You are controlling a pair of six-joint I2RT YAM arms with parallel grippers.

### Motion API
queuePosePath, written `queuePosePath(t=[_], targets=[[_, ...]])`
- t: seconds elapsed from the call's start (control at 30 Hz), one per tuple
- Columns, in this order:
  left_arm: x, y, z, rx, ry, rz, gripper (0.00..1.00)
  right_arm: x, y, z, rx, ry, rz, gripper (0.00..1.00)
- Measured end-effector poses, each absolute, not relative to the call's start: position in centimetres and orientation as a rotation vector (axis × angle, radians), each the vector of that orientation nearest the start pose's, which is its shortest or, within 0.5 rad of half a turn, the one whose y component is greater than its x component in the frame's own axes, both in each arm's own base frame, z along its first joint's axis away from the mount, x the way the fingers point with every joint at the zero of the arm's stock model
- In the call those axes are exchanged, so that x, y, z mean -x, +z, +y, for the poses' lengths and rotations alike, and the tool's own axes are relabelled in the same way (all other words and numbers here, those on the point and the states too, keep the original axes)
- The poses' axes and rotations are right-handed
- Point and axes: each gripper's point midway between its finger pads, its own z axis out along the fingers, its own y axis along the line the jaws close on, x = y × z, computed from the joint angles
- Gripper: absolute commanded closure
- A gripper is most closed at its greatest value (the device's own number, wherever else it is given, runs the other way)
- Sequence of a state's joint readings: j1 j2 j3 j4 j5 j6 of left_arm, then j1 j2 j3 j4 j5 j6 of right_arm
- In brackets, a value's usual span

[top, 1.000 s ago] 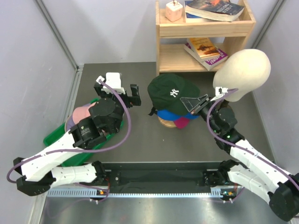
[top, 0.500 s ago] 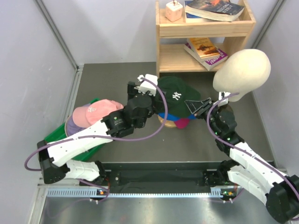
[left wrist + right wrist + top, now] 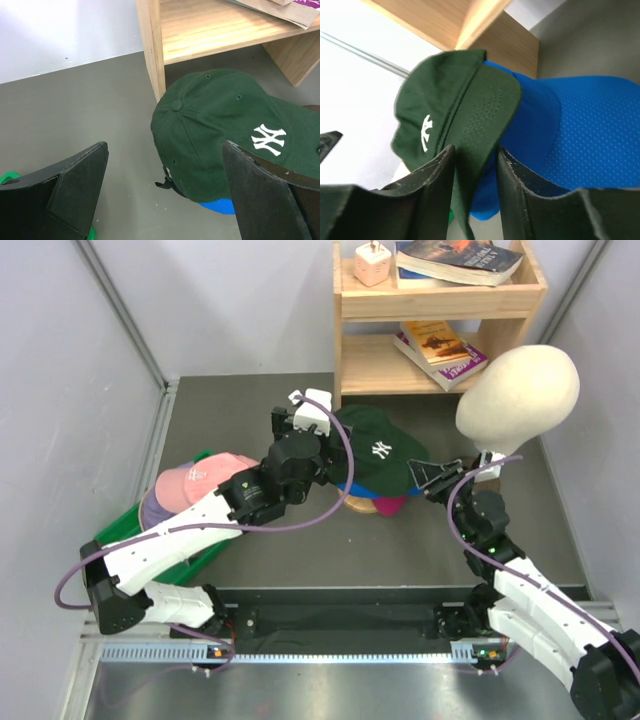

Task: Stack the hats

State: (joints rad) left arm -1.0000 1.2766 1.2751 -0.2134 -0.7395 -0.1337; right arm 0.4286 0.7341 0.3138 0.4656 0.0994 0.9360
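The round wooden stand (image 3: 352, 506) carries the pile so far. A bright pink hat (image 3: 388, 505) lies lowest on it, a blue cap (image 3: 352, 487) lies over that, and a dark green cap (image 3: 372, 448) with a white logo crowns the stand. The right gripper (image 3: 475, 151), reaching in from the right of the stand, has its jaws partly parted with the green cap's brim running between them. Whether they pinch the brim or merely flank it cannot be told from these views. The left gripper (image 3: 165, 160) hangs above the left rear of the stand with its jaws spread as wide as they go. It holds nothing, and the green cap's crown is below and ahead of it. Well to the left of the stand, a pale pink cap (image 3: 203, 480) sits over a lavender cap (image 3: 152, 510) on a green tray (image 3: 112, 532), apart from the main pile. By this reading three of the five hats are stacked on the stand, with the green one perhaps needing a last settle. The pale pink and lavender caps remain to be brought over and added on top.
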Motion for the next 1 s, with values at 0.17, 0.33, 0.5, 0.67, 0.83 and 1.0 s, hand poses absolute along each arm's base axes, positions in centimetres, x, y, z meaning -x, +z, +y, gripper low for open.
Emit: queuePosePath(t=[0.17, 0.33, 0.5, 0.67, 0.83, 1.0], targets=[[-30.5, 34.1, -25.9, -0.214, -0.189, 1.721, 0.01, -28.8, 22.8, 15.0, -0.493, 1.009, 1.544, 0.81], [-30.6, 34.2, -25.8, -0.202, -0.193, 1.722, 0.01, -28.9, 23.5, 14.9, -0.506, 1.028, 1.512, 0.84], [-30.6, 34.5, -25.4, -0.189, -0.197, 1.716, 0.01, -29.2, 23.2, 14.6, -0.537, 1.013, 1.514, 0.93], [-30.8, 34.7, -25.1, -0.181, -0.194, 1.714, 0.01, -30.2, 22.6, 14.2, -0.602, 0.982, 1.520, 1.00], [-30.9, 34.6, -24.9, -0.176, -0.193, 1.715, 0.01, -30.9, 21.8, 13.9, -0.669, 0.973, 1.529, 1.00], [-31.0, 34.8, -24.7, -0.165, -0.199, 1.714, 0.01, -31.5, 20.9, 13.5, -0.720, 0.947, 1.537, 1.00]])
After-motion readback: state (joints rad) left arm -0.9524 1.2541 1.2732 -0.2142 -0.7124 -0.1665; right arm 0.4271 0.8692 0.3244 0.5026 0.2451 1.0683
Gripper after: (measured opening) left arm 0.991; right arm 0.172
